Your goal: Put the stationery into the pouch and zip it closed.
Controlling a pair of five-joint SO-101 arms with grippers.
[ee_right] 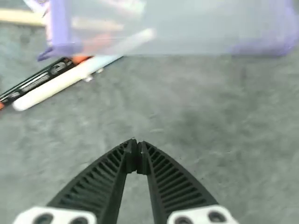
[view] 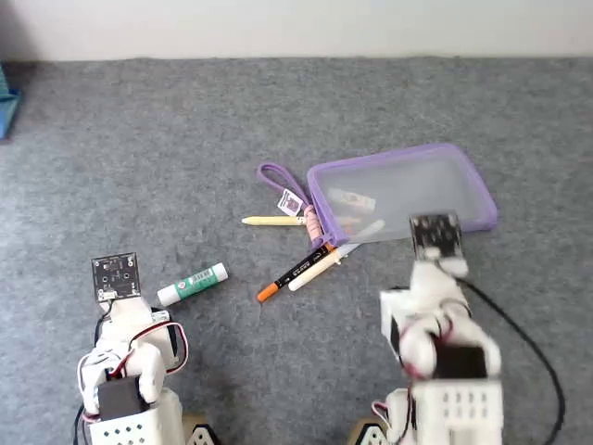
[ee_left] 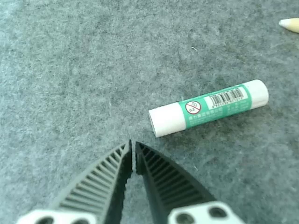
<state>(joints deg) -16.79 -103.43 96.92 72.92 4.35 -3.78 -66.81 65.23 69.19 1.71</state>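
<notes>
The left pincer [ee_left: 132, 153] had its jaws pressed together, holding nothing, over the grey felt worktop [ee_left: 70, 70], and the white cylindrical glue stick with a green label [ee_left: 209, 107] lay flat just beyond its tips. The right pincer [ee_right: 137, 153], likewise closed and empty, pointed at the translucent flat pouch with purple trim [ee_right: 187, 23] nearby. The stick was judged light, rigid, smooth and prone to rolling, so a grip across its mid-length would suit.

Your left arm [view: 125, 362] and right arm [view: 435, 348] are white printed shells around black servo blocks. The left pincer [ee_left: 133, 148] and right pincer [ee_right: 137, 150] have dark ribbed wedge fingers on white screw-holed mounts. Red wires [view: 182, 350] loop off the left one, and a black cable [view: 521, 336] trails from the right.
</notes>
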